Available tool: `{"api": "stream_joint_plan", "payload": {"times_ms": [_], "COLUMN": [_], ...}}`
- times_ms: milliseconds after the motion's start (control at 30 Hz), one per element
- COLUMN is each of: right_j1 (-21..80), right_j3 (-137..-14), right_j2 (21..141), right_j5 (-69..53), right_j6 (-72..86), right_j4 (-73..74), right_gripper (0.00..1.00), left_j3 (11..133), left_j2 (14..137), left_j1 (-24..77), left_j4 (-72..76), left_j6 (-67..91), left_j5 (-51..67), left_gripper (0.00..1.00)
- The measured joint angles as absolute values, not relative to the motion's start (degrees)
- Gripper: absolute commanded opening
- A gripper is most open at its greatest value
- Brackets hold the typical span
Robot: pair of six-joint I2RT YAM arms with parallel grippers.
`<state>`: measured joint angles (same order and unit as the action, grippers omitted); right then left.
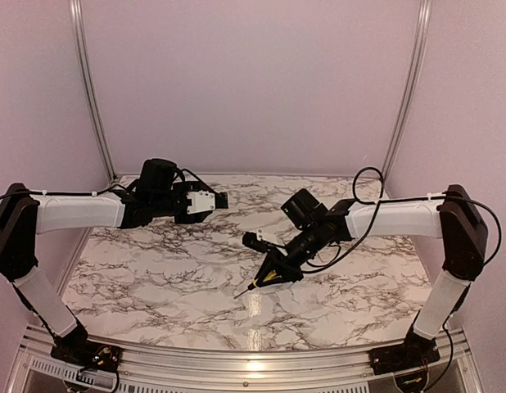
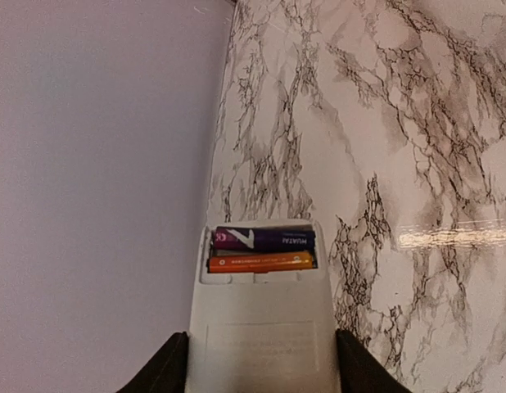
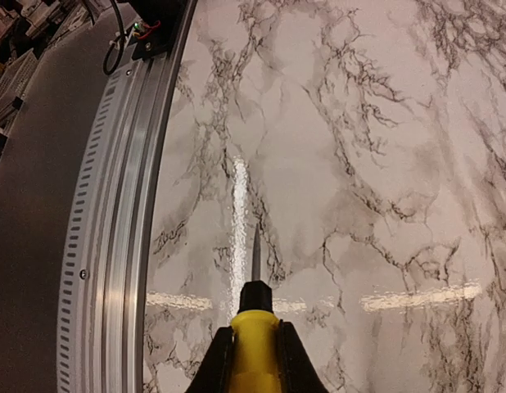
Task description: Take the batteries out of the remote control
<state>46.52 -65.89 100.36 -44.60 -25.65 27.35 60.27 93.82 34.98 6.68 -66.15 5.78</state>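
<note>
My left gripper (image 2: 261, 375) is shut on the remote control (image 2: 261, 327), a flat white bar with one black finger pressed against each long side. It is held in the air over the back left of the table, and it is hidden by the gripper in the top view. Its battery bay is uncovered, with two batteries side by side: a purple one (image 2: 265, 239) and an orange one (image 2: 261, 262). My right gripper (image 3: 255, 368) is shut on a yellow stick (image 3: 255, 348) with a black collar and a thin metal tip (image 3: 255, 255). The tip points down at the table near its middle (image 1: 238, 293), well apart from the remote.
The marble table top (image 1: 155, 278) spreads below both arms. An aluminium rail (image 3: 114, 246) runs along its near edge, with cables and clutter beyond. The lilac wall (image 2: 97, 164) stands close on the remote's left side.
</note>
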Motion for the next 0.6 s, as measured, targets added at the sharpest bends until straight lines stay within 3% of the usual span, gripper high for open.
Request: {"api": "stream_joint_plan", "payload": {"times_ms": [233,600], "right_j1": [43.3,42.5], "right_j3": [-68.0,-77.2], "right_j2": [91.9,91.0], "right_j5": [-37.1,-25.8], "right_j6": [-24.2,-25.0], "right_j4": [25.2,25.8], "right_gripper": [0.00,0.00], "left_j3": [60.2,59.7], "left_j2": [91.2,87.7], "left_j1": [35.0,39.6], "left_j4": [0.8,-6.7], "left_j6": [-65.3,-65.6], "left_j5": [12.7,16.9], "left_gripper": [0.00,0.00]}}
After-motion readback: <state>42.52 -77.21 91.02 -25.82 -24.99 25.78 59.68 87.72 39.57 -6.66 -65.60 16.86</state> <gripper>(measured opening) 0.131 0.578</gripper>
